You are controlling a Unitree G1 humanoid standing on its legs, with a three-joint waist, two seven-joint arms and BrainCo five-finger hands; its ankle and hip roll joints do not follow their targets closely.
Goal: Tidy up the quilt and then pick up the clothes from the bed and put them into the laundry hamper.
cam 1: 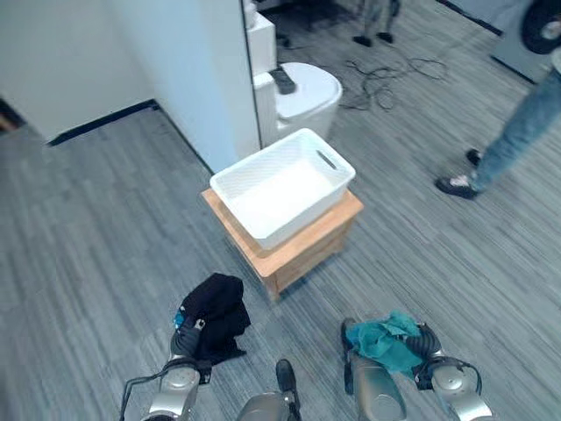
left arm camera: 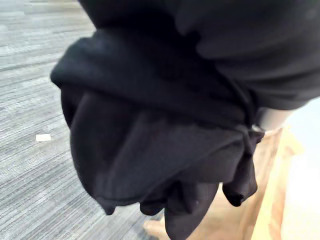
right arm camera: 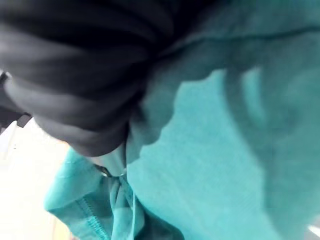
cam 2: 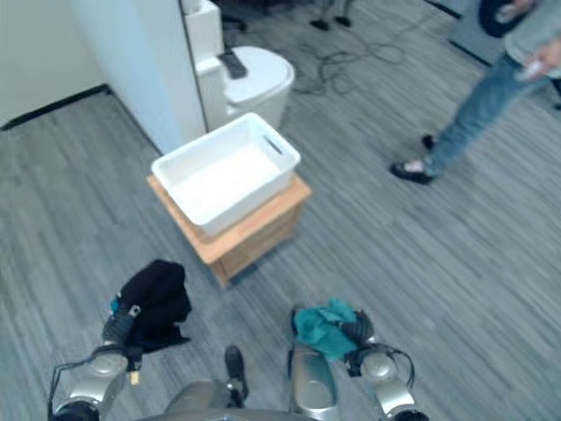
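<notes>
**Both hands loaded, hamper ahead**

The left hand [cam 1: 186,338] carries a bunched black garment [cam 1: 215,316]; the right hand [cam 1: 427,342] carries a teal cloth [cam 1: 384,342]. Both sets of fingers are nearly closed. Both pieces look light, soft and droopy, best held by the bunched middle. The white hamper [cam 1: 282,184] stands on a wooden stool [cam 1: 302,246] well beyond the fingers.

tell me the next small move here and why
Probably step closer and lift both hands over the white hamper. The left hand carries black clothes, the right hand teal clothes, and the hamper sits empty on the wooden stool just ahead.
</notes>
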